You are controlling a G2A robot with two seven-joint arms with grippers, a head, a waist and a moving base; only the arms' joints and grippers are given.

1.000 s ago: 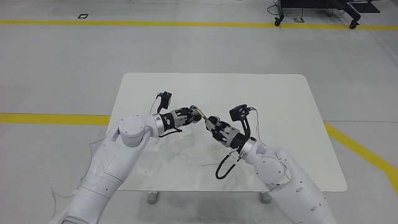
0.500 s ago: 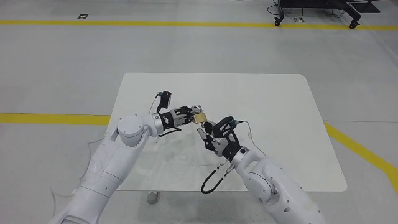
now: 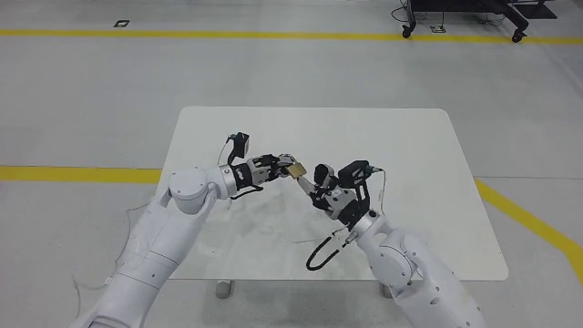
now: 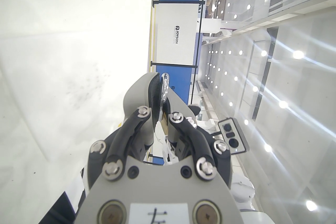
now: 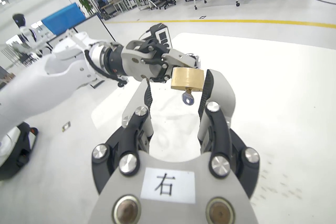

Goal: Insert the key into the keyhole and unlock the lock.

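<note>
A brass padlock (image 5: 187,78) hangs in the air above the white table (image 3: 419,146), held by its silver shackle (image 4: 164,87) in my left gripper (image 5: 195,62), which is shut on it. A small silver key (image 5: 188,98) sticks out of the keyhole on the lock's underside. My right gripper (image 5: 176,83) is open just below and around the key, one finger on each side, touching neither the key nor the lock. In the top view the lock (image 3: 296,171) sits between the left gripper (image 3: 284,166) and the right gripper (image 3: 314,182).
The table's near edge (image 3: 273,278) lies under both forearms. A black cable (image 3: 323,251) loops from the right arm. Yellow floor lines and wheeled benches stand far beyond the table.
My right gripper has let go of the key, which now stays in the lock, and its wrist has turned a little. The left gripper has kept hold of the lock, which has turned in its grip.
</note>
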